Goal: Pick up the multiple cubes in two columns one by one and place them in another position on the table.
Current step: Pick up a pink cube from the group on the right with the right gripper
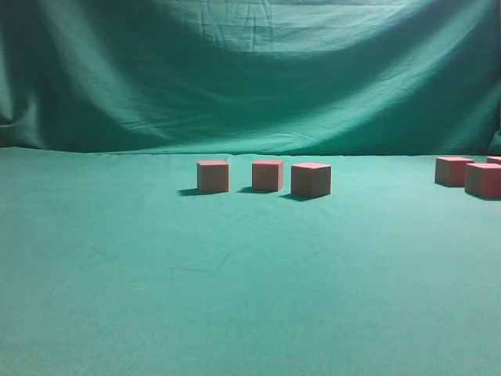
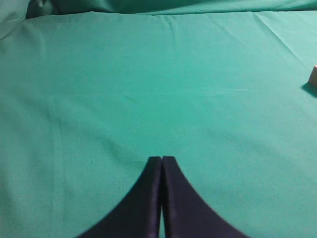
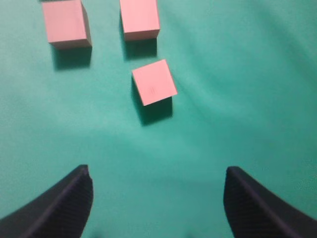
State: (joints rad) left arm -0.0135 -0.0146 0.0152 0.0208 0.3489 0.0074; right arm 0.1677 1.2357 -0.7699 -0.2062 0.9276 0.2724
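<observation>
Three salmon-pink cubes stand in a row mid-table in the exterior view: left [image 1: 213, 176], middle [image 1: 268, 175], right [image 1: 311, 179]. More cubes sit at the right edge [image 1: 454, 171] [image 1: 483, 179]. The right wrist view shows three cubes on the green table [image 3: 208, 129]: one at top left [image 3: 66, 23], one at top middle [image 3: 139, 19], and a turned one nearest [image 3: 154, 82]. My right gripper [image 3: 157, 179] is open and empty, above the cloth, short of the nearest cube. My left gripper [image 2: 161, 158] is shut and empty over bare cloth; a cube edge [image 2: 313, 76] shows far right. Neither gripper shows in the exterior view.
A draped green cloth backdrop [image 1: 250, 70] rises behind the table. The table cloth [image 1: 235, 298] is slightly wrinkled.
</observation>
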